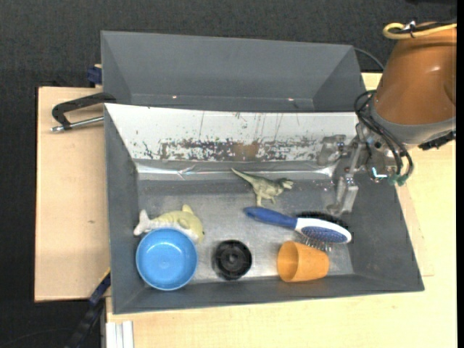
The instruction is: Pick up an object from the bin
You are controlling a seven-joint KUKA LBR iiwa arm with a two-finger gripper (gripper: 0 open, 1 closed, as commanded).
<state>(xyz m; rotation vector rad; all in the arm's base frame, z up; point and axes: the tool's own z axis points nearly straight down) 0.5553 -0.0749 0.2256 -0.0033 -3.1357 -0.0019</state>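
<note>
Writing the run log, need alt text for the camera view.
The gripper hangs at the right side of the grey bin, close to the head of a blue-handled brush. Also inside: green dinosaur, orange cup, black round part, blue bowl, pale fish-like toy.

Behind the brush (304,227) lies the toy dinosaur (265,184). The cup (301,262) lies just before its head, and the gripper (344,205) is just behind. Leftward sit the round cap (232,259), bowl (167,260) and toy dolphin (174,222).
</note>
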